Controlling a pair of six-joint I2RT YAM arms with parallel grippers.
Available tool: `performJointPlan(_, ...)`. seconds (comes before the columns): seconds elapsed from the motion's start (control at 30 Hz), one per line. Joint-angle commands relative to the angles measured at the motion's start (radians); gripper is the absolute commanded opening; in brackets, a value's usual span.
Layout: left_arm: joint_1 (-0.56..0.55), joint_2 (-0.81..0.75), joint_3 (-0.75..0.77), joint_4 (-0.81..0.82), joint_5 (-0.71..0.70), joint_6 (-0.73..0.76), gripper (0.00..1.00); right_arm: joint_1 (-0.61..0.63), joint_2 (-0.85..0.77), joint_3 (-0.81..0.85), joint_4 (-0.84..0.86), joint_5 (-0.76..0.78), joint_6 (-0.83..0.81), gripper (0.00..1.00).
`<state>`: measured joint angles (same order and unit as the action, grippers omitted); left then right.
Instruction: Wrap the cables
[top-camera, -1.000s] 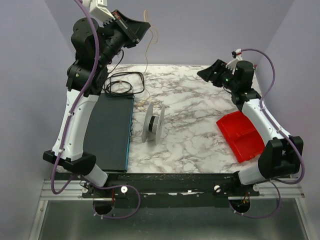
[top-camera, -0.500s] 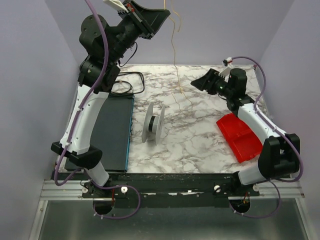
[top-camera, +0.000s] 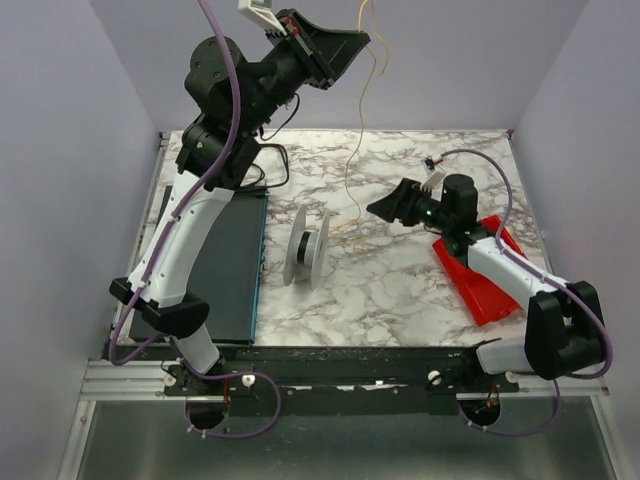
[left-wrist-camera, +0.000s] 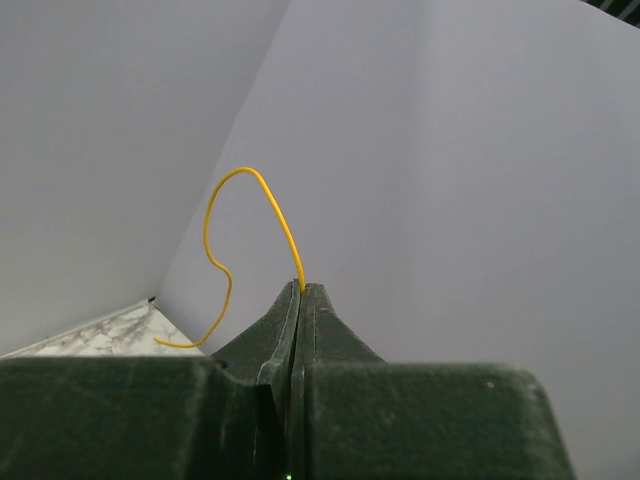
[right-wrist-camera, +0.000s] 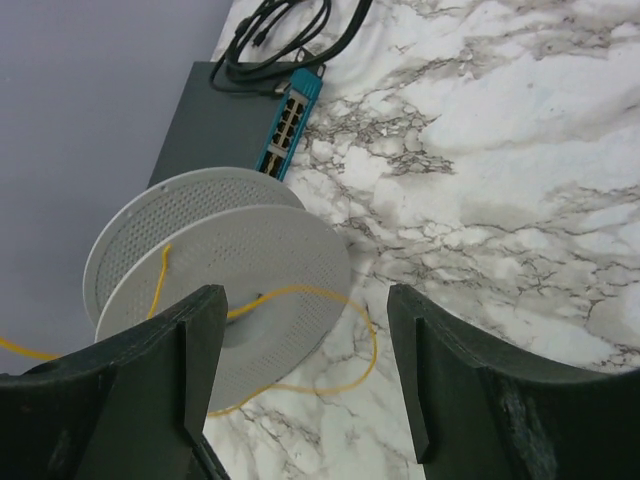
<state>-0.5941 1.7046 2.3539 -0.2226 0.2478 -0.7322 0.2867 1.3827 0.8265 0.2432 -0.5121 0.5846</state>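
High over the desk's (top-camera: 400, 290) far side, left pincer (top-camera: 360, 40) pinches the yellow wire (left-wrist-camera: 245, 169), which trails down to the white spool (top-camera: 305, 245) beside the spread right pincer (top-camera: 378, 210), open marble all around.

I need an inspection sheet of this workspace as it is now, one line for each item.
Surface: marble-pattern table top.
Job's things: thin yellow wire hangs from the raised left gripper down to the white spool, standing on its rims.
Clutter: red tray at right; dark flat box with ports and black looped cord at left.
Grippers: left shut on the wire; right gripper open, low, facing the spool, holding nothing.
Cables: purple arm cables along both arms.
Surroundings: plain pale walls; metal rail at the near edge.
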Motion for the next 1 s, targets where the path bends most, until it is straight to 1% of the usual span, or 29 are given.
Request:
performJointPlan(0.0,-0.044,-0.082,-0.057,0.050,-0.069,0.056,0.00,-0.001,-0.066,-0.085,0.104,-0.044,0.039,0.73)
performJointPlan(0.07,-0.055,-0.096,-0.070,0.050,-0.086,0.072,0.00,-0.003,-0.119,-0.126,0.098,0.006,0.049,0.74)
performJointPlan(0.2,-0.064,-0.096,-0.071,0.052,-0.103,0.088,0.00,0.005,-0.171,-0.141,0.095,-0.018,0.090,0.75)
performJointPlan(0.27,-0.065,-0.091,-0.068,0.055,-0.106,0.089,0.00,0.032,-0.175,-0.137,0.083,-0.004,0.094,0.75)
performJointPlan(0.37,-0.067,-0.082,-0.060,0.052,-0.109,0.088,0.00,0.061,-0.174,-0.130,0.050,0.058,0.093,0.75)
performJointPlan(0.5,-0.068,-0.073,-0.048,0.052,-0.108,0.088,0.00,0.068,-0.210,-0.136,0.062,0.178,0.090,0.74)
performJointPlan(0.57,-0.068,-0.063,-0.034,0.044,-0.104,0.087,0.00,0.067,-0.203,-0.107,0.064,0.215,0.086,0.73)
performJointPlan(0.63,-0.067,-0.057,-0.028,0.044,-0.104,0.080,0.00,0.067,-0.175,-0.077,0.055,0.281,0.126,0.71)
performJointPlan(0.67,-0.068,-0.056,-0.030,0.046,-0.104,0.076,0.00,0.067,-0.158,-0.067,0.041,0.329,0.184,0.71)
performJointPlan(0.7,-0.071,-0.055,-0.030,0.045,-0.104,0.074,0.00,0.066,-0.134,-0.056,0.036,0.332,0.219,0.71)
performJointPlan(0.77,-0.074,-0.054,-0.031,0.046,-0.106,0.077,0.00,0.068,-0.096,-0.053,0.074,0.278,0.284,0.71)
performJointPlan(0.83,-0.075,-0.056,-0.036,0.048,-0.107,0.077,0.00,0.074,-0.070,-0.074,0.148,0.225,0.363,0.70)
performJointPlan(0.9,-0.076,-0.055,-0.036,0.048,-0.107,0.074,0.00,0.115,-0.076,-0.068,0.134,0.272,0.328,0.70)
performJointPlan(0.97,-0.079,-0.057,-0.036,0.045,-0.104,0.073,0.00,0.144,-0.105,-0.061,0.087,0.339,0.230,0.72)
